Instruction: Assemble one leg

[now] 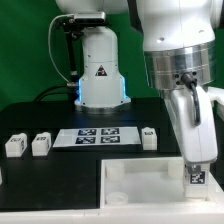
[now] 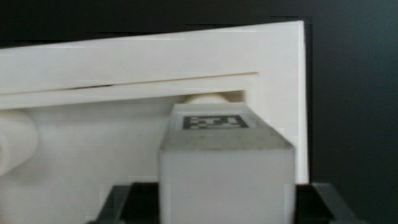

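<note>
My claw (image 1: 197, 172) hung low at the exterior view's right, over the near corner of the big white panel (image 1: 140, 184); between its fingers it held the leg (image 1: 198, 176), a small white block with a black-and-white tag on the face turned toward the camera; the jaws stood narrow, pressed to the block's sides. In the wrist view the leg (image 2: 224, 160) stood upright straight ahead of me, its tag on the slanted upper face, and my dark fingertips (image 2: 128, 205) showed at either side of its base; behind it lay the panel (image 2: 160, 90), pale and broad, with a raised ridge running across it and a small rounded nub just past the top of the leg. I could not tell whether the leg's lower end touched the panel or hung just above it; the pictures hid that meeting.

Farther off, on the black table (image 1: 40, 115), the marker board (image 1: 98, 136) lay flat with its two rows of tags; just beside its end at the exterior view's right sat another small white block (image 1: 149, 136); two more blocks (image 1: 15, 146) (image 1: 41, 144) sat well apart from it toward the exterior view's left, near each other; a fourth pale piece showed only partly at the left edge. Behind the board rose my white base (image 1: 100, 72), with a blue glow at its foot.
</note>
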You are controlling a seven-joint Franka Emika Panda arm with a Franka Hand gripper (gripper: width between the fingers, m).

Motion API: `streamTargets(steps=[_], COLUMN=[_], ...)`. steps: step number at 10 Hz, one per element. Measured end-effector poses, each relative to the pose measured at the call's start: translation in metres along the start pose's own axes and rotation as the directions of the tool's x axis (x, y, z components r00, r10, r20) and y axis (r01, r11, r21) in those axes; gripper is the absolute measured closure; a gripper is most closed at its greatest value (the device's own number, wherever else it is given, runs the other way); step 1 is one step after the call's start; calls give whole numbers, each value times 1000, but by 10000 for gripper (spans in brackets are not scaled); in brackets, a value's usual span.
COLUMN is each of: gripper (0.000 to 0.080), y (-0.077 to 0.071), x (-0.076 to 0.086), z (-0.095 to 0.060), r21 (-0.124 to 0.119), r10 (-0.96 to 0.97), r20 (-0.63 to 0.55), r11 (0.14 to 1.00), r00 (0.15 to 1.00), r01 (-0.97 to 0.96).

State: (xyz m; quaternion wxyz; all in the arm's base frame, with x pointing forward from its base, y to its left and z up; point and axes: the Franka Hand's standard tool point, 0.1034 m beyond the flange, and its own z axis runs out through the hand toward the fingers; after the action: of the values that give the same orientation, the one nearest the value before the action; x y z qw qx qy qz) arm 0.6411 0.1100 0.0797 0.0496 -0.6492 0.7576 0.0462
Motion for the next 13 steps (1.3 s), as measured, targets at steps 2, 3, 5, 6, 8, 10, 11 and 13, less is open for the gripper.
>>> streamTargets(steps=[2, 3, 5, 6, 8, 10, 11, 13], gripper=[430, 430, 180, 180, 151, 150, 150, 150], y=[0, -1, -1, -1, -1, 2, 4, 3], x=[1, 3, 5, 6, 6, -7, -15, -14], z=[1, 2, 3, 4, 4, 4, 3, 3], r21=[0, 12, 17, 15, 11, -45, -71, -74], r10=[-110, -277, -506, -597, -710, -906, -971, -997], r20=[-1, -6, -15, -17, -19, -46, -33, -24], r11=[994, 961, 862, 802, 703, 422, 238, 80], r00=[994, 961, 862, 802, 703, 420, 236, 78], r01=[110, 277, 507, 597, 711, 906, 969, 994])
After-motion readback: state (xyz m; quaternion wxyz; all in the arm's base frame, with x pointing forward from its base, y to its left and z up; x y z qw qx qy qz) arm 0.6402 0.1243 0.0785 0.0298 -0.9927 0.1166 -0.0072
